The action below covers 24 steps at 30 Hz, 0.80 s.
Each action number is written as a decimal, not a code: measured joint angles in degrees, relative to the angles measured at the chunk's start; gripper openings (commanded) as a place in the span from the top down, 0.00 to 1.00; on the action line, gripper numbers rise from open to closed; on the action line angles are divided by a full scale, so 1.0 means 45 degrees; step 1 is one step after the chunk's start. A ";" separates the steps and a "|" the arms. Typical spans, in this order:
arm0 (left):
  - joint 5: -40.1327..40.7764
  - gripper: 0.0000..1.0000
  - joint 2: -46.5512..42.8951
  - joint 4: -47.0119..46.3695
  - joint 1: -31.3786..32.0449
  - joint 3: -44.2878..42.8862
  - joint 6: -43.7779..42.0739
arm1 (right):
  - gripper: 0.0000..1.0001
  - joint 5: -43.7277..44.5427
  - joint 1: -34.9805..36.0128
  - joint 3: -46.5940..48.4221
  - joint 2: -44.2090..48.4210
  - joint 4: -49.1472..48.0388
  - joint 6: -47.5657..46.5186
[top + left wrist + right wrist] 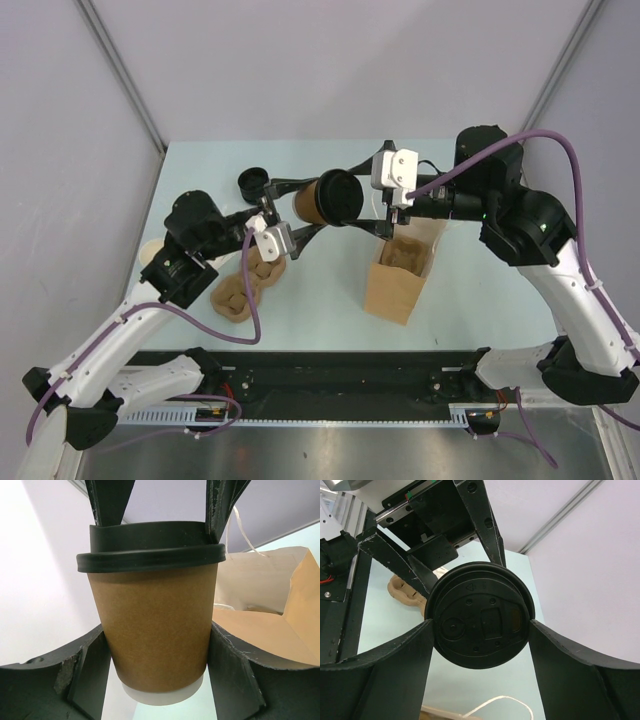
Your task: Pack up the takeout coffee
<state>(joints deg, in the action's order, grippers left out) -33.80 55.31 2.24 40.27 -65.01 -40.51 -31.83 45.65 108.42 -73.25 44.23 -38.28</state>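
Scuffed black left gripper [157, 655] pinches tapered brown-paper takeout coffee [155, 625], round-lidded.

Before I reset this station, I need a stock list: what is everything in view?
takeout coffee: one, brown cup with black lid, held sideways above the table
paper bag: one, brown, open, standing right of centre
black lids: one stack, far side, left of the cup
moulded pulp trays: two, tan, one near left and one inside the paper bag
tan item: one, mostly hidden behind the left arm
table: one, pale green
left hand: one, black, gripping the cup's body
right hand: one, black, fingers against the lid's sides
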 measured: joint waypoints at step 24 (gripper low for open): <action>0.0850 0.01 -0.1030 0.0495 -0.0223 0.1341 -0.0146 | 0.47 0.0063 -0.0233 0.0505 -0.0588 0.1005 -0.0160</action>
<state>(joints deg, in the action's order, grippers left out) -29.98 50.68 4.47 39.27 -58.98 -41.17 -31.55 44.60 110.69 -75.90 48.75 -39.00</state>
